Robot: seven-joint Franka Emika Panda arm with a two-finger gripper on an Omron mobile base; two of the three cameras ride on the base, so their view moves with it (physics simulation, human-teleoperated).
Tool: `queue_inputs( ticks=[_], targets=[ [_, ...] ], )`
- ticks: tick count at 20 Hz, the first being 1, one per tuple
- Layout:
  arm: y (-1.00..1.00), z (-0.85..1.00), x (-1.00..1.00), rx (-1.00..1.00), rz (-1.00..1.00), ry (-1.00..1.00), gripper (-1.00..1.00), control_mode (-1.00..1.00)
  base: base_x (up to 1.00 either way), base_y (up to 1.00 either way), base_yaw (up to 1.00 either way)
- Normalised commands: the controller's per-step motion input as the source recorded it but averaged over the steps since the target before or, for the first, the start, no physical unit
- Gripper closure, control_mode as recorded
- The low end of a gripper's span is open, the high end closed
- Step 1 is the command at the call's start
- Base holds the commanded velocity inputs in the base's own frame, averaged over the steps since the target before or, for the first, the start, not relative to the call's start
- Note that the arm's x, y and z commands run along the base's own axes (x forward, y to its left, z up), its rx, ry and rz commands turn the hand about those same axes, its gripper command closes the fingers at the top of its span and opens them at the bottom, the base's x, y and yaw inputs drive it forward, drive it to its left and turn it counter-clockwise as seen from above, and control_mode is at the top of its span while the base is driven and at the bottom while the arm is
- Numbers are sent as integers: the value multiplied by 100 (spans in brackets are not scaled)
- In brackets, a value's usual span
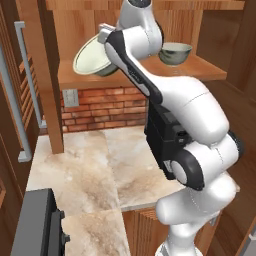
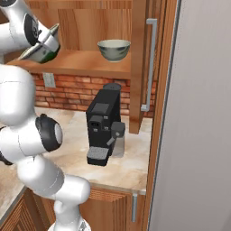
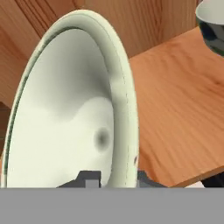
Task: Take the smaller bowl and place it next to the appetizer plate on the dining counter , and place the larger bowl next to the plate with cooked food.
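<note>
In the left base view the arm is seen rising from the lower right, folded at the elbow and reaching up and left to a wooden shelf [image 1: 200,67] above a brick backsplash [image 1: 107,107]. The hand [image 1: 106,39] is raised at the shelf's level, and the larger bowl [image 1: 92,56] is held at it, tipped steeply so that its cream inside faces the camera. The smaller bowl [image 1: 175,53] is seen upright on the shelf, well to the right of the larger one. Below lies a marble counter [image 1: 90,170].

In the right base view the larger bowl [image 2: 43,47] is seen tilted at the upper left, gripped at its rim by the hand [image 2: 50,36]. The smaller bowl [image 2: 113,49] stands upright on the shelf [image 2: 85,65], apart from it. A black coffee machine [image 2: 103,126] stands on the counter [image 2: 131,167] below.

In the hand view the larger bowl [image 3: 70,113] is shown nearly on edge, its rim clamped between the two fingertips [image 3: 89,178], one inside and one outside the wall. The jaws are closed down onto the thin rim. The smaller bowl [image 3: 212,26] is seen at the top right corner, over the shelf [image 3: 179,109].
</note>
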Motion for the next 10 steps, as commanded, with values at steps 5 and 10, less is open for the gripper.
queue_inputs(
  ticks=[5, 10],
  targets=[
    [-55, 1, -100, 33, -10, -8, 100, -100, 0, 0, 0],
    [-65, 3, -100, 72, -6, 0, 100, -100, 0, 0, 0]
  ],
)
